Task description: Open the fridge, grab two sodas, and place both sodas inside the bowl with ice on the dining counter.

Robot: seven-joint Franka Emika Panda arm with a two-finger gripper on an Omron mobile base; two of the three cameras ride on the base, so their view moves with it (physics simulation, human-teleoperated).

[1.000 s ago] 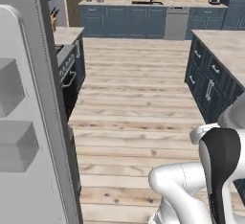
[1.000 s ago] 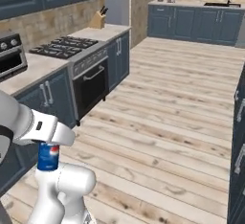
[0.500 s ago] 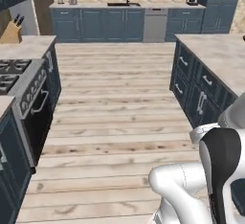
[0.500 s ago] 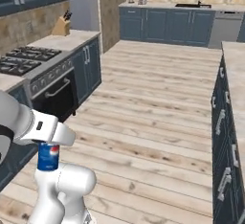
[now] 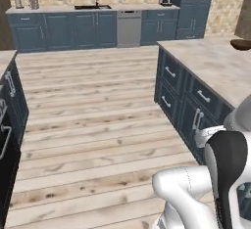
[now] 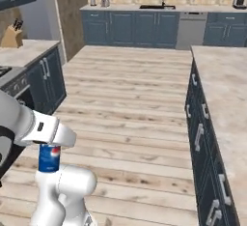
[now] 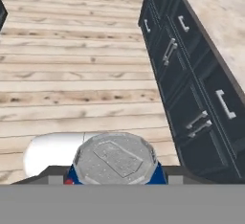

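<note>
Carefully now: the tool (image 6: 49, 148) is clamped on the blue can (image 6: 48, 158), held upright over the floor; keep it level while driving to the counter (image 5: 220, 69) where the bowl (image 5: 241, 44) sits.

Both base views look forward down the plank floor (image 5: 88, 125) from behind the arm, sharing the dining counter (image 6: 226, 90). Hand view looks steeply down beside it, close.

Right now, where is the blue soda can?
The blue soda can with a silver top is held upright in the pincer, low on the left of the right base view, above the wooden floor.
</note>
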